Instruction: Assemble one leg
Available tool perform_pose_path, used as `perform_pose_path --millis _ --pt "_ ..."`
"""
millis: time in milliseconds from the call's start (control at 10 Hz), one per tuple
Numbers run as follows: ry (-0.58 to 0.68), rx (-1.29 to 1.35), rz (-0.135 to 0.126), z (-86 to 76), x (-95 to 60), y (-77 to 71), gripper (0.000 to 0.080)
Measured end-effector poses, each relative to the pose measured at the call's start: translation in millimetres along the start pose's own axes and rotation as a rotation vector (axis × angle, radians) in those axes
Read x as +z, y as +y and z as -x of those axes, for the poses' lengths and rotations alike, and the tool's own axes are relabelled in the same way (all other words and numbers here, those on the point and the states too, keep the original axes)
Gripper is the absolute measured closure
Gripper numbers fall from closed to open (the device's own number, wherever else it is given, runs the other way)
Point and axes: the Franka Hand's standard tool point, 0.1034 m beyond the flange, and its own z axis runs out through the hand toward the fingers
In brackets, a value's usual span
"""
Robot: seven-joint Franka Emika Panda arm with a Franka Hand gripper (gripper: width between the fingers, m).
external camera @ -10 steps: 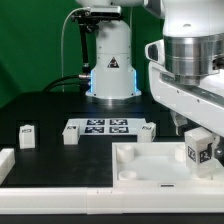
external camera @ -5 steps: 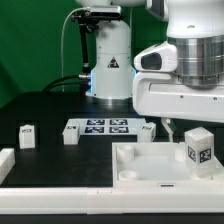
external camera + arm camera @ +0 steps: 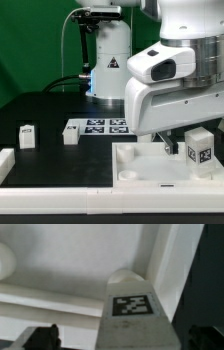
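One leg (image 3: 197,148), a small white block with a black-and-white tag, stands upright on the large white tray-like part (image 3: 140,172) at the exterior view's right. My gripper (image 3: 190,136) hangs over it. In the wrist view the leg (image 3: 130,308) sits between my two dark fingertips (image 3: 42,337), with a gap on each side. The gripper (image 3: 124,340) is open and not touching the leg. Two more legs (image 3: 27,135) (image 3: 71,134) stand on the black table at the exterior view's left.
The marker board (image 3: 98,126) lies on the table behind the tray. A white part (image 3: 5,164) sits at the exterior view's left edge. The robot base (image 3: 110,70) stands at the back. My arm's body hides the table to the right of the marker board.
My gripper has turned over the standing leg, and the arm's body has swung toward the exterior view's left, now covering the leg beside the marker board. The leg on the tray has not moved.
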Motion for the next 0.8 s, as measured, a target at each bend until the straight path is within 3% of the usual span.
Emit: perform_pose_path --millis 200,300,400,500,800 --pt "-0.001 0.011 0.000 0.2 0.2 0.1 0.0179" --pt "-0.001 0.011 0.000 0.3 0.3 0.1 0.0363" --pt "-0.001 0.028 -0.001 0.3 0.4 -0.2 0.0363" --pt "-0.001 0.050 0.000 0.4 0.5 -0.1 0.0509" --pt "0.003 0.286 -0.002 0.6 1.4 -1.2 0.0508"
